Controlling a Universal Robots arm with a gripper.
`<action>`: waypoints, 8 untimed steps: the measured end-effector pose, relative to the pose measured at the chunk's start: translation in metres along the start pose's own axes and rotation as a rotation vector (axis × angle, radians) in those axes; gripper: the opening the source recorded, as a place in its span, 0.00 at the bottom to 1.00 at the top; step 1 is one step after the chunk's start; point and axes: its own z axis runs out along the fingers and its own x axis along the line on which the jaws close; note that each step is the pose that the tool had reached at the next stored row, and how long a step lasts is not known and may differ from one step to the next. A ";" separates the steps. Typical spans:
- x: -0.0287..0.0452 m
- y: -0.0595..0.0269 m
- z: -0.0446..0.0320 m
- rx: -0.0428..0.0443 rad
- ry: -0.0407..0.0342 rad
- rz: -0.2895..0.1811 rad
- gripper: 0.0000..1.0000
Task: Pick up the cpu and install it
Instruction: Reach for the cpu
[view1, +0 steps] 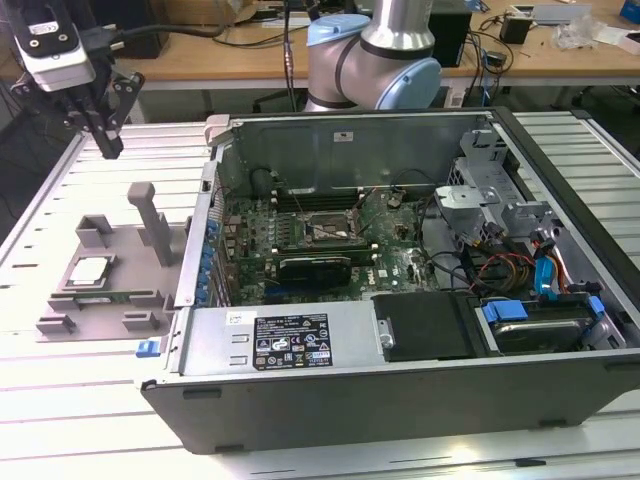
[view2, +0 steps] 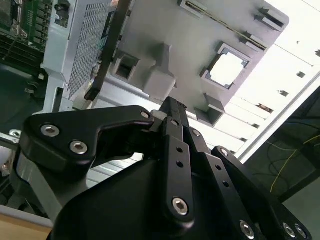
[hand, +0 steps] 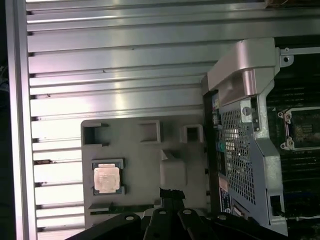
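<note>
The cpu (view1: 88, 272) is a small pale silver square lying flat in a recess of the grey plastic tray (view1: 112, 300), on the exterior view's left. Both wrist views show the cpu (view2: 227, 68) (hand: 106, 178) seated in the tray (view2: 200, 35) (hand: 145, 160). My gripper (view1: 108, 146) hangs high above the table, beyond the tray's far end and well clear of the chip. Its black fingers (view2: 172, 112) (hand: 169, 195) are pressed together with nothing held. The dark motherboard socket (view1: 325, 232) (hand: 301, 127) sits inside the open computer case.
The open case (view1: 400, 400) fills the middle and the exterior view's right, its metal side wall (hand: 240, 145) standing right beside the tray. An upright grey block (view1: 150, 220) rises from the tray. The table (view1: 60, 400) is ribbed aluminium. The arm's base (view1: 370, 60) is behind the case.
</note>
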 end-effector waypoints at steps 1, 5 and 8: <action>0.0020 -0.0002 0.0007 0.0001 0.0001 0.000 0.11; 0.0115 -0.0011 0.0044 0.0000 0.0000 0.000 0.11; 0.0169 -0.0016 0.0065 0.0001 0.0001 0.000 0.11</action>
